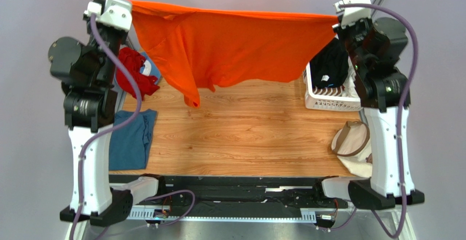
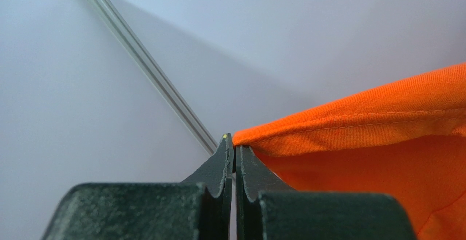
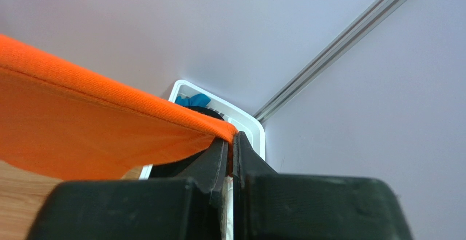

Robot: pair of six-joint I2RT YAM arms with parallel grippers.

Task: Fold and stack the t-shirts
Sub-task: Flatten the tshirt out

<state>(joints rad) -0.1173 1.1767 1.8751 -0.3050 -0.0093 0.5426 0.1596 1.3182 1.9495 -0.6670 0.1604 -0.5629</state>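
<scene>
Your left arm (image 1: 90, 158) stands raised toward the top view's upper left, your right arm (image 1: 385, 141) toward its upper right. Your left gripper (image 2: 234, 144) and right gripper (image 3: 235, 140) each have their jaws pinched tight on a corner of the orange t-shirt (image 1: 235, 43).

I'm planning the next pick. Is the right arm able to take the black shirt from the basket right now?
Probably not yet: the right gripper is shut on a corner of the orange shirt, though the basket holding the black shirt sits nearby.
</scene>
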